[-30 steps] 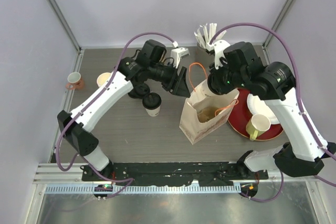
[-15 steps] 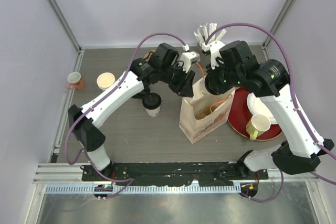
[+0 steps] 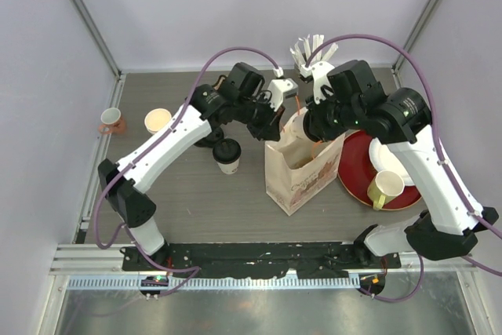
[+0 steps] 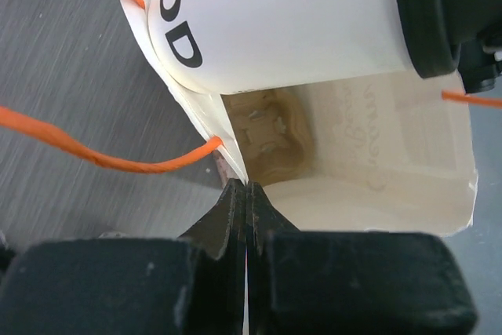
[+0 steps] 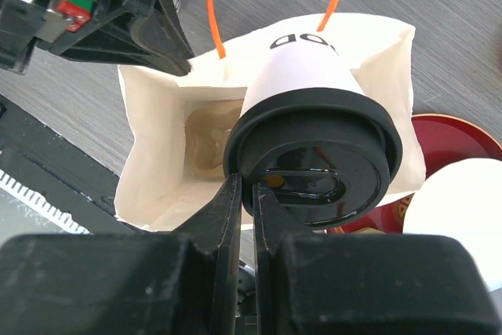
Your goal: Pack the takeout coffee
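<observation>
Pinching bag [image 3: 294, 186] rim, left claw [image 4: 247, 190]; right claw [image 5: 243, 182] clamps takeout coffee [image 5: 302, 76] (plate [image 3: 357, 174] beside).

You've got a bag [image 3: 294, 183] mid-table, a red plate [image 3: 354, 175] just right of it carrying a green mug [image 3: 386, 187], and a pink mug [image 3: 110, 120] far left.

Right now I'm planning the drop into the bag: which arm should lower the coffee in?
Right, most likely. Its jaws pinch the takeout coffee at its black lid, over the open paper bag. The left jaws are shut on the bag's rim, holding it.
</observation>
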Motion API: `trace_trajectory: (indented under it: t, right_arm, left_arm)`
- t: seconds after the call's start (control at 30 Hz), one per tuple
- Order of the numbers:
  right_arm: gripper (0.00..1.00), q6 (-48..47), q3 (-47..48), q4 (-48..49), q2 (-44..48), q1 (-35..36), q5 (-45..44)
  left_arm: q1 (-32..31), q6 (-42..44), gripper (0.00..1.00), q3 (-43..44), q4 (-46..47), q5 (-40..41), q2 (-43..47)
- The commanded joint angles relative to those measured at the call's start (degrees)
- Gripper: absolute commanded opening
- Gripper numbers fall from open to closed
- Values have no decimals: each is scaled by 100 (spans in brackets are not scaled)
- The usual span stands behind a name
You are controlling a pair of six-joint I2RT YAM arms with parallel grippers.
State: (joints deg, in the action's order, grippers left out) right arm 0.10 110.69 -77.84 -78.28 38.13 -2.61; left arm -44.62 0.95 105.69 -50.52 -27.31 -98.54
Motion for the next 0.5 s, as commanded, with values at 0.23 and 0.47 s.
trace_trajectory:
  t: [0.23,0.47]
  right_arm:
    - [1,192,286,-838,-179,-16,455]
    - [1,403,356,-846,-205,-7,612]
  left_arm:
    - [-29,608,0,197,-748,296,547]
    - [-20,1196,0,303,-1109,358,608]
